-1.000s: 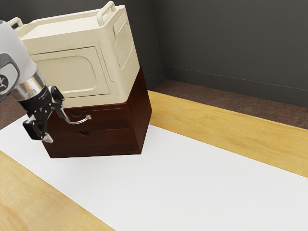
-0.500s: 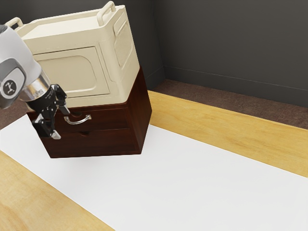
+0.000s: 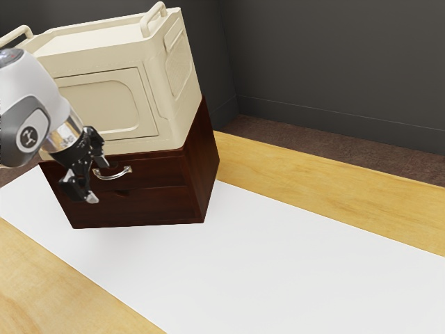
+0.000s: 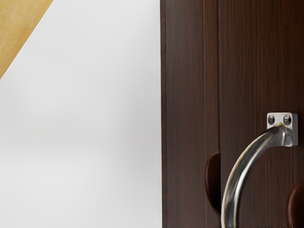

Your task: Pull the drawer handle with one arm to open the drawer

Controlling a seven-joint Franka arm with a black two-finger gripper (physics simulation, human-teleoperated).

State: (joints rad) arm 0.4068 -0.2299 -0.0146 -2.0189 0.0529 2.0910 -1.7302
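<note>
Arm casing (image 3: 31,104) in white and grey comes in at the left edge of the exterior view, overlapping the face of a cream box (image 3: 104,104) in the upper left of the frame. Lower down at the left, white sheeting (image 3: 278,257) begins and runs across to the right edge, with the pale wood of the worktop (image 3: 62,285) along both its sides. The black end effector (image 3: 98,180) is left of centre, tilted downward, its two fingers standing apart, one above the other in the picture. Behind it is a dark red-brown drawer unit (image 3: 163,205) with two drawer fronts, the cream box resting on top. The curved metal handle (image 3: 115,175) is on the upper drawer (image 3: 156,172), just beside the fingertips; whether they touch it, I cannot tell. That drawer looks shut. Further right come a brown floor (image 3: 292,136) and, in the upper right, a dark grey wall (image 3: 334,62).

In the wrist view, wood fills the upper left corner, then comes the white sheeting, then the dark drawer unit over the right part. A rounded notch (image 4: 213,183) shows in the lower right, and right of it the handle curves up to a screwed metal mount (image 4: 282,122).
</note>
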